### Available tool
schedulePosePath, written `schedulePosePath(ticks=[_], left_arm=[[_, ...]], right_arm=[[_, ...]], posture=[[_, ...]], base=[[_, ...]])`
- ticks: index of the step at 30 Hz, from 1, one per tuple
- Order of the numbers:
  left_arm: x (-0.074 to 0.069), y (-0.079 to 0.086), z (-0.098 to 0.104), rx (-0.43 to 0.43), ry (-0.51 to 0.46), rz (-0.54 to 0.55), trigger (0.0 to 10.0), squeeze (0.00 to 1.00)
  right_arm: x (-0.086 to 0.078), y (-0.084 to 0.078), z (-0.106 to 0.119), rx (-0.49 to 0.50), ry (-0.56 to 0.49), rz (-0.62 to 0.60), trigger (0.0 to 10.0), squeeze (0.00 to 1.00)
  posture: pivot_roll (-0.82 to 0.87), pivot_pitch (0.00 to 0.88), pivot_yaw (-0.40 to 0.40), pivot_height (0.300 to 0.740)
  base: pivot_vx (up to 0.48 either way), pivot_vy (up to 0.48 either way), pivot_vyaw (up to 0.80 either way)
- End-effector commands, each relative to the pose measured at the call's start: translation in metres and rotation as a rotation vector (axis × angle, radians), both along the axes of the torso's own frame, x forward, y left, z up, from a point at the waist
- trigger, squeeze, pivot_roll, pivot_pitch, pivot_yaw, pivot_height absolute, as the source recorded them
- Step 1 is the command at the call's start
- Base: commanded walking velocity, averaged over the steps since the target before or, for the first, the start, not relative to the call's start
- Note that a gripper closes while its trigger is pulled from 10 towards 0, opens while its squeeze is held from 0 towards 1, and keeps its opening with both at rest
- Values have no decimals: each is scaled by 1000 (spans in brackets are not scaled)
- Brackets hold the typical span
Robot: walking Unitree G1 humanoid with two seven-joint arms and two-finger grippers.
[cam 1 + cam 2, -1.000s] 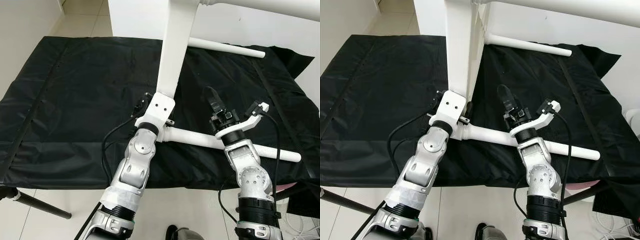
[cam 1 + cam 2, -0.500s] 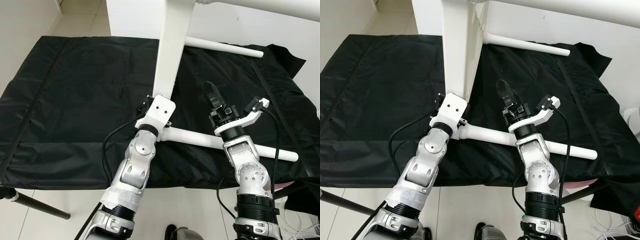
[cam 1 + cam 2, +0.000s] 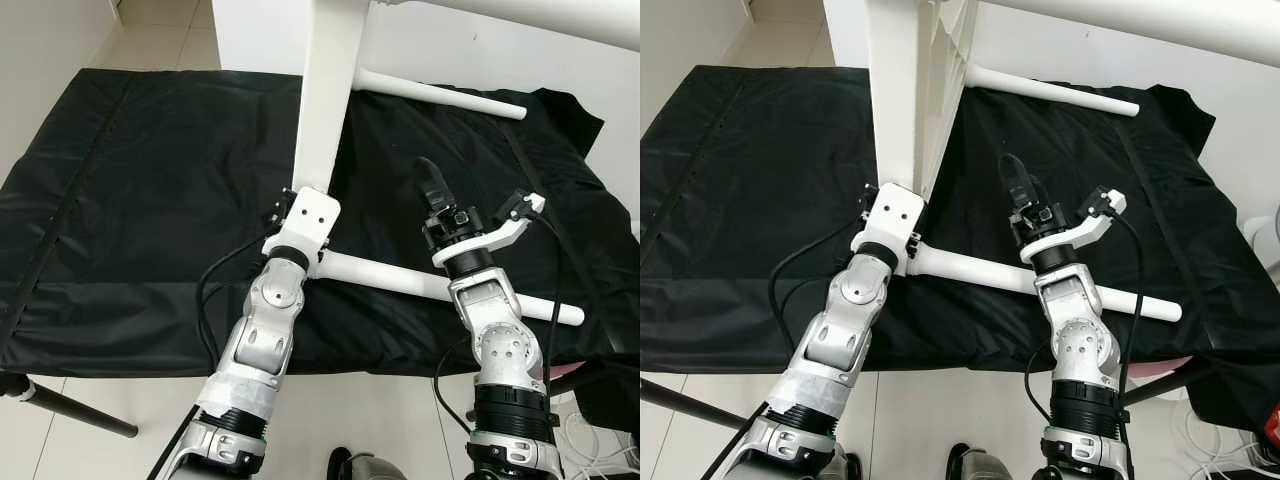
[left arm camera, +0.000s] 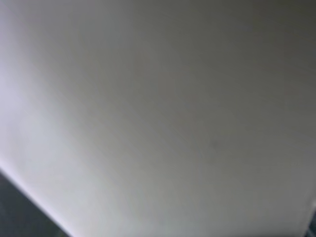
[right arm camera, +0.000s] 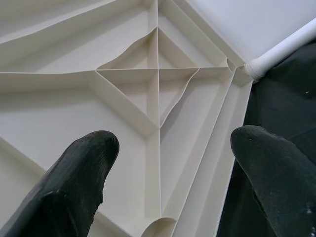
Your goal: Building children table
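I have the white table top (image 3: 325, 90) tipped on edge over the black-draped surface (image 3: 130, 200), rising toward 12 o'clock. My left gripper (image 3: 300, 215) is pressed against its lower edge; I cannot tell its finger state. My right gripper (image 5: 168, 163) hangs wide open and empty, facing the ribbed underside. An attached leg (image 3: 420, 282) sticks out toward 3 o'clock. I judge the plastic stiff, light and slick; grip a rib.
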State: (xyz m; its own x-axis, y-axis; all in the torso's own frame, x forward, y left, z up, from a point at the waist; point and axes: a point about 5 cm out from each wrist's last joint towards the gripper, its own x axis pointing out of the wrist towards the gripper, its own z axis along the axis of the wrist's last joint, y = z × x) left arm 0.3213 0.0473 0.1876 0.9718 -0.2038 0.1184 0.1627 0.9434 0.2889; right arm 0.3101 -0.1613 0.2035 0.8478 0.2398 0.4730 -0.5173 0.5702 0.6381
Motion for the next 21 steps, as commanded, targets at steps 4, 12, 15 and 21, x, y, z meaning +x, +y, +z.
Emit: schedulePosePath(ticks=[4,12,15,21], left_arm=[[-3,21,21,-132,-119,352,0,0],[-6,59,27,-104,-157,452,0,0],[-9,72,30,-101,-169,496,0,0],[-12,79,34,-109,-172,528,0,0]], right_arm=[[1,-2,-6,3,18,-16,10000,0],[2,-5,-8,0,21,-22,10000,0],[3,-6,-8,-2,19,-26,10000,0],[5,-7,-7,-3,19,-26,10000,0]], posture=[[-10,141,-44,740],[8,130,-40,740],[11,127,-42,740],[23,136,-51,740]], base=[[0,0,0],[0,0,0],[0,0,0],[0,0,0]])
